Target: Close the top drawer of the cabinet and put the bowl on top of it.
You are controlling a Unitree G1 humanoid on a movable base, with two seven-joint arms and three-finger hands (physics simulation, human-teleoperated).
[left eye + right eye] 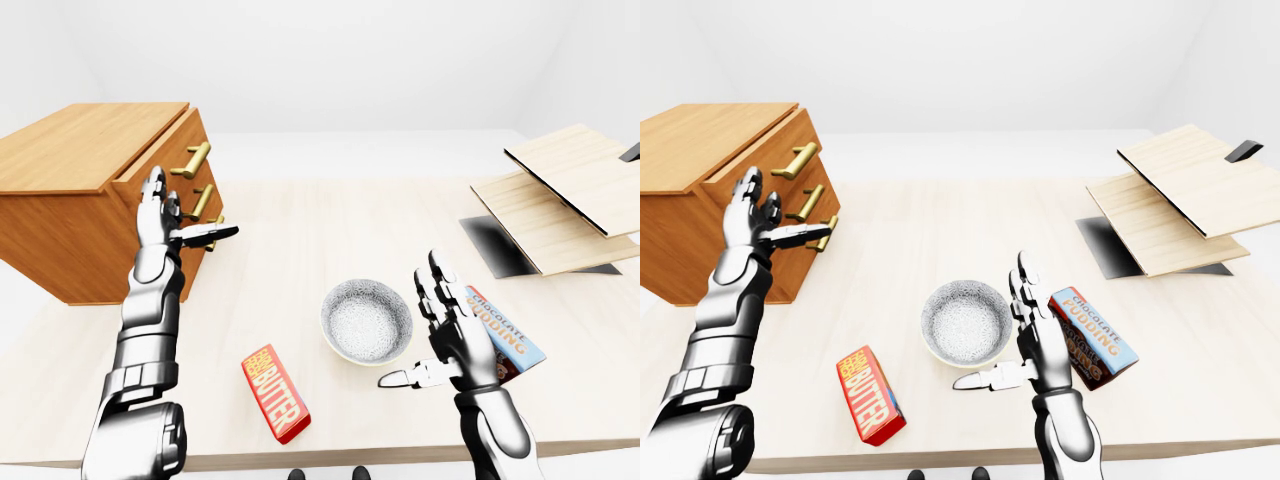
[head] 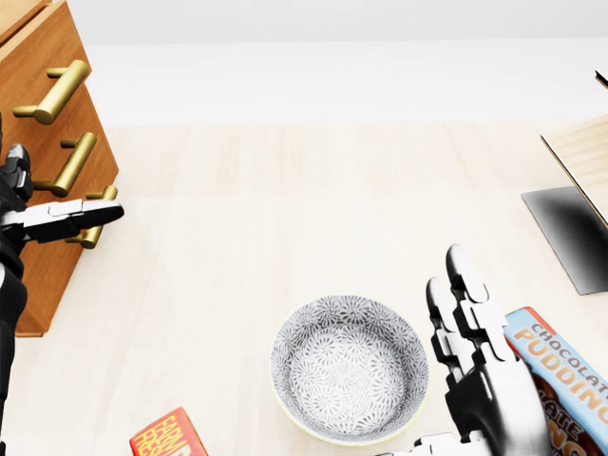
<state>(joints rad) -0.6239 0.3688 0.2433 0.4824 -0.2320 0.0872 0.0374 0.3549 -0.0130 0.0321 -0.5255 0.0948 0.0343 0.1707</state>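
Observation:
A wooden cabinet (image 1: 80,190) with brass handles stands at the left of the table; its top drawer (image 1: 165,152) sticks out a little. My left hand (image 1: 172,225) is open, held up just before the drawer fronts, thumb pointing right near the lower handles. A patterned grey bowl (image 1: 367,320) sits upright on the table near the bottom centre. Just to the bowl's right, my right hand (image 1: 435,335) is open with fingers up and thumb pointing left below the rim, not touching it.
A red butter box (image 1: 275,393) lies left of the bowl near the table's near edge. A chocolate pudding box (image 1: 505,335) lies behind my right hand. Stacked light wooden boards (image 1: 565,195) over a dark mat (image 1: 505,248) sit at right.

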